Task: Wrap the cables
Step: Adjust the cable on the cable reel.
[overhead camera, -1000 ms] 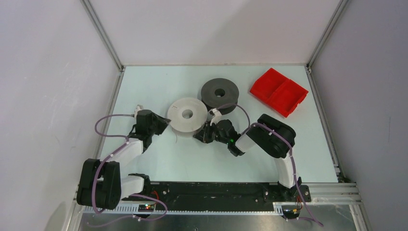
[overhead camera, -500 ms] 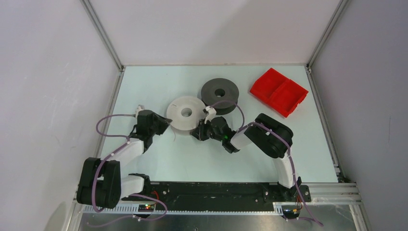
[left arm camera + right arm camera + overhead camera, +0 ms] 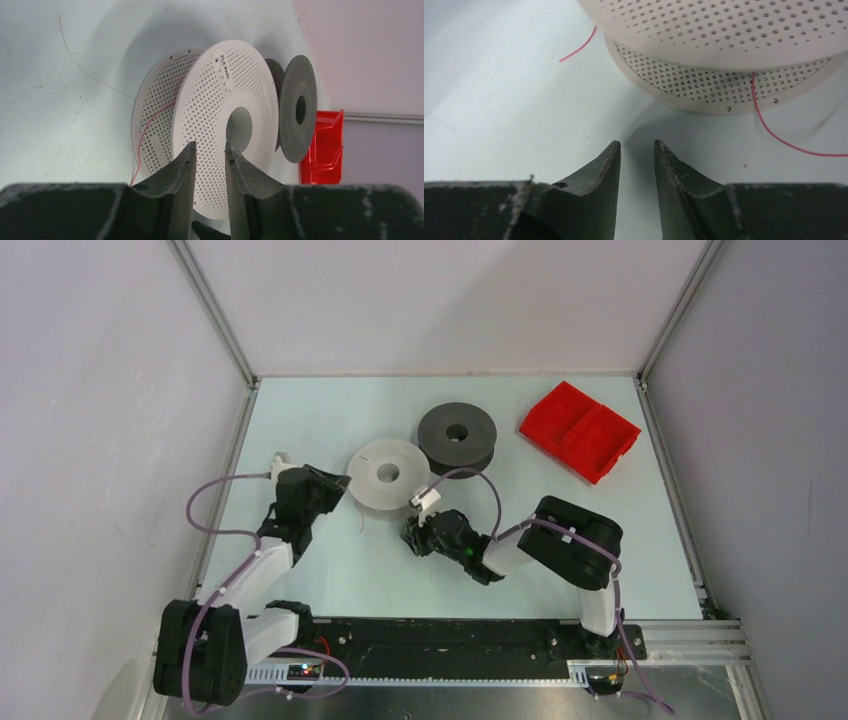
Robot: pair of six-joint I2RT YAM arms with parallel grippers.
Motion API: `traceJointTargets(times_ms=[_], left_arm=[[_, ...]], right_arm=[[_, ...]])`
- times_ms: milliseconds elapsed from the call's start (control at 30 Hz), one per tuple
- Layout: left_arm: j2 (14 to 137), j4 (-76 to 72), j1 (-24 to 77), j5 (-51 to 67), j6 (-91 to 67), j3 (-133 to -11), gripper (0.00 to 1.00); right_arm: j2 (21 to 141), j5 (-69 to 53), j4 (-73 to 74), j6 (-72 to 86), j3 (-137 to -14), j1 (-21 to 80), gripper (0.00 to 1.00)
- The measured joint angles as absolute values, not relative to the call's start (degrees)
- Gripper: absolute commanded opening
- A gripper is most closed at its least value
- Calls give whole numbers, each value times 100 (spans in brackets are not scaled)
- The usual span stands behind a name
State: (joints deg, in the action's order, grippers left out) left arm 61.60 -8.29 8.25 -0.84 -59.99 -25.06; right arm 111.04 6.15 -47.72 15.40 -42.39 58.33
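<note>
1. In the top view, the white spool [image 3: 388, 474] lay flat near the middle of the pale surface [image 3: 330, 410]. The dark grey spool [image 3: 457, 434] lay just beside it, to the far right. The red two-compartment tray [image 3: 579, 430] sat well apart at the far right.
2. In the same view, the left arm [image 3: 262, 560] ended at the white spool's left rim. The right arm [image 3: 560, 540] ended just in front of the spool's near edge. This view was too coarse to show how either pair of jaws stood.
3. In the left wrist view, the left jaws stood a narrow gap apart. The face of the spool's perforated upper flange showed in that gap. The jaws were not clamping the flange.
4. The left wrist view showed the thin red filament [image 3: 145, 127] running between the white spool's two flanges. A fainter length curved across the surface beyond.
5. In the right wrist view, the right jaws were slightly apart with nothing between them. They sat low over the bare surface, just short of the lower flange.
6. The right wrist view also showed the filament crossing the lower flange's rim to the right of the jaws and trailing over the surface. A second short length lay at the upper left. Neither length touched the jaws.
</note>
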Motion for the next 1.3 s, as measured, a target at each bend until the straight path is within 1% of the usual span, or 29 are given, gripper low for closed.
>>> traceJointTargets(times_ms=[133,267,400,533,633,833,933,1033,1200,1267,1300], left_arm=[[5896,-725,825,-189,-5983,-2506,33],[5666,-486,808,-346,-5883,-2510,38],[5583,-270,727,-443,-5789,-2591,40],[5664,-187,548,-370,-5752,-2792,40],[5739,-150,443,-252,-5688,-2919,41],[5835,-62,384,-121,-5544,-3057,41],[5944,-43,381,-71,-5537,-3068,41],[6095,-1,379,8,-5542,-3109,41],[6257,19,377,56,-5544,-3142,41],[6302,19,377,67,-5544,-3144,41],[6331,19,377,69,-5546,-3148,41]], right_arm=[[11008,1004,-5068,989,-3922,6084,33],[10409,1267,-5325,814,-3072,6108,36],[9629,1232,-5478,1118,-2491,5752,40],[9456,884,-5741,1793,-2421,5120,41],[9618,624,-5988,2215,-2425,4772,42],[10320,30,-6254,3194,-2635,4080,42],[10506,-38,-6372,3573,-2755,4025,46],[10766,-99,-6659,3739,-2882,4073,46],[11415,-217,-7360,3778,-3076,4101,42],[11577,-224,-7513,3771,-3111,4108,38],[11631,-224,-7559,3747,-3135,4128,32]])
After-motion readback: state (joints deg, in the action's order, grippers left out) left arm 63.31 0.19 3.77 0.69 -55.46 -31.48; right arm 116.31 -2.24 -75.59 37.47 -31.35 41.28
